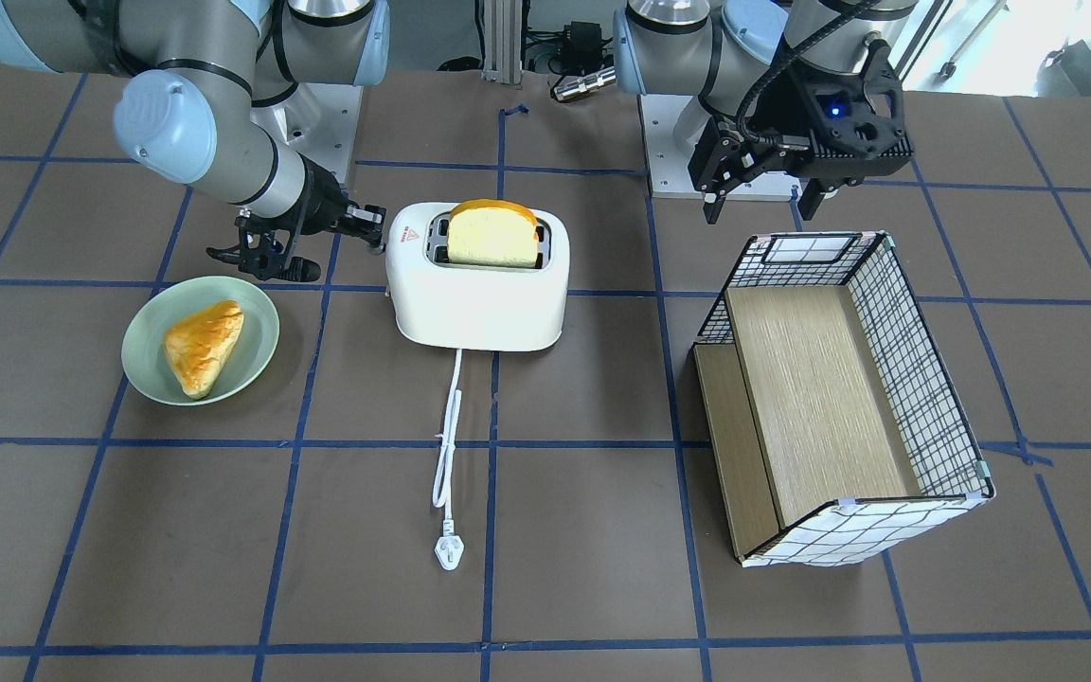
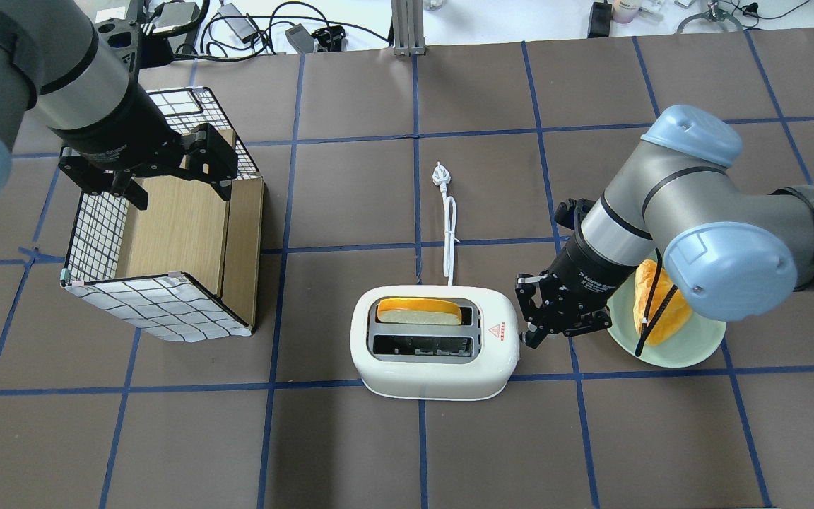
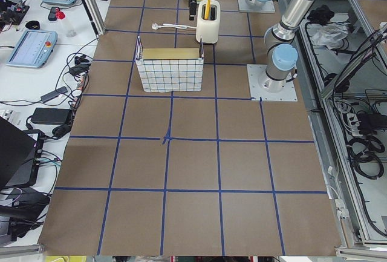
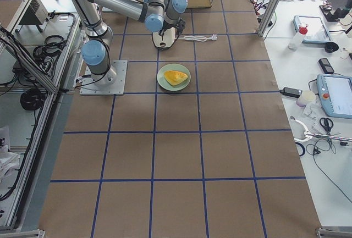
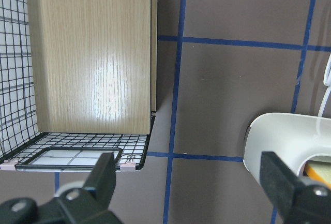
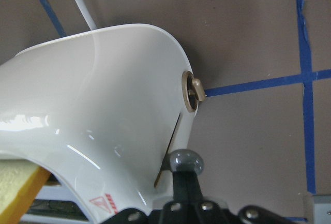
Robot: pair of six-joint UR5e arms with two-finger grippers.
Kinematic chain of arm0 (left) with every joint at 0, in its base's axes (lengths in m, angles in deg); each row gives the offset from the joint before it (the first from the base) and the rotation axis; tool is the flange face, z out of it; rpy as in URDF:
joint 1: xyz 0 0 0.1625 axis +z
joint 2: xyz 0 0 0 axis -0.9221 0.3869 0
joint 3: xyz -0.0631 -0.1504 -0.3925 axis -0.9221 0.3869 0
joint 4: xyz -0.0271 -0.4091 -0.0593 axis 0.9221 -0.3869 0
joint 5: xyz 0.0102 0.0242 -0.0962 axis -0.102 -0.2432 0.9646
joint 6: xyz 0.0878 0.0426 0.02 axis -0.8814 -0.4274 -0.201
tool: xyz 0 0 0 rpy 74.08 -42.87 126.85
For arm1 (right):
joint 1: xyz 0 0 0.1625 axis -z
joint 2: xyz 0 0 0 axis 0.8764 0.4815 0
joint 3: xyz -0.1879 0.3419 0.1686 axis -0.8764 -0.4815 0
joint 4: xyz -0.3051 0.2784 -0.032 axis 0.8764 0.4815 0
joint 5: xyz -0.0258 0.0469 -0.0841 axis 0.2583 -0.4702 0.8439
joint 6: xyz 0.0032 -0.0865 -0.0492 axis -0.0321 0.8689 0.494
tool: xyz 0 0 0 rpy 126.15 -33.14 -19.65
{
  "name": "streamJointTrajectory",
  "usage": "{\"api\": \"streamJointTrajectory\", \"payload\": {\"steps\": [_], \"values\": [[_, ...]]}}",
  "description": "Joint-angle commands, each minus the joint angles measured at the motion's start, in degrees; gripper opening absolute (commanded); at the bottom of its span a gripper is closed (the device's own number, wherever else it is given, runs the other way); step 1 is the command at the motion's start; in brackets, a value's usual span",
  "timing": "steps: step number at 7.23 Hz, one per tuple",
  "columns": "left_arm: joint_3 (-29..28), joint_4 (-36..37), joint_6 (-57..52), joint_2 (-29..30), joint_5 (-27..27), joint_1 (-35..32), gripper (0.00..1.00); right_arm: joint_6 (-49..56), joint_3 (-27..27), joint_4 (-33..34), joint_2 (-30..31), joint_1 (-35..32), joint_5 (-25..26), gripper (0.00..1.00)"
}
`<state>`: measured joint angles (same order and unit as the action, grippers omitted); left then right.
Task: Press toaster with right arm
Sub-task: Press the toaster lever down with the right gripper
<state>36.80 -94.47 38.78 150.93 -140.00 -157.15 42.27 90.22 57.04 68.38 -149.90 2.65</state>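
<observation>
Now: the toaster (image 2: 435, 371) stands near the middle of the counter, a little toward the robot's edge, with a bread slice (image 2: 419, 311) upright in its far slot. The right gripper (image 2: 528, 338), jaws pressed together, is at the toaster's right end, tip against the grey lever knob (image 6: 186, 162). The left gripper (image 2: 179, 192) hangs spread wide above the wire basket (image 2: 96, 226) by the left edge.

Silver right arm (image 2: 651, 191) and left arm (image 2: 89, 78), light-blue joint caps (image 2: 693, 131), black wrists (image 2: 584, 272) with white lettering
</observation>
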Motion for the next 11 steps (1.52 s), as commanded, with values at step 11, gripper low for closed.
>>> {"api": "streamJointTrajectory", "payload": {"steps": [11], "values": [[0.0,0.1,0.0,0.0,0.0,0.0,1.0,1.5,5.2,8.3,-3.9,0.2,0.1,0.0]]}}
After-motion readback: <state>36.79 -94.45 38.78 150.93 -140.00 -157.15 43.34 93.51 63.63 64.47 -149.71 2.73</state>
